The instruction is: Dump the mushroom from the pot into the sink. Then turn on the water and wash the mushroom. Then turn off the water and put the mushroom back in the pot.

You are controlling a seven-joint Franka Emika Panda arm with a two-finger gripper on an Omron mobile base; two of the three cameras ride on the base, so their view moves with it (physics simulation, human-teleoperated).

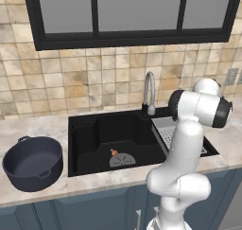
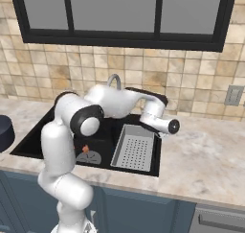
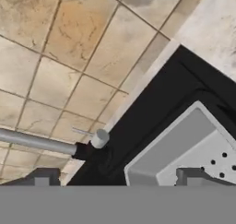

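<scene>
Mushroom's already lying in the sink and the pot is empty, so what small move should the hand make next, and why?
Probably ease the hand toward the faucet handle: the mushroom lies by the drain in the sink, the pot is empty, and no water runs.

Sink (image 1: 90,134) recessed in counter (image 1: 42,125). Mushroom (image 1: 113,152) in sink, at drain's (image 1: 122,161) rim. Strainer tray (image 2: 134,148) in sink's right end. Faucet (image 1: 149,92) behind sink. Pot (image 1: 33,163) on counter left of sink.
</scene>
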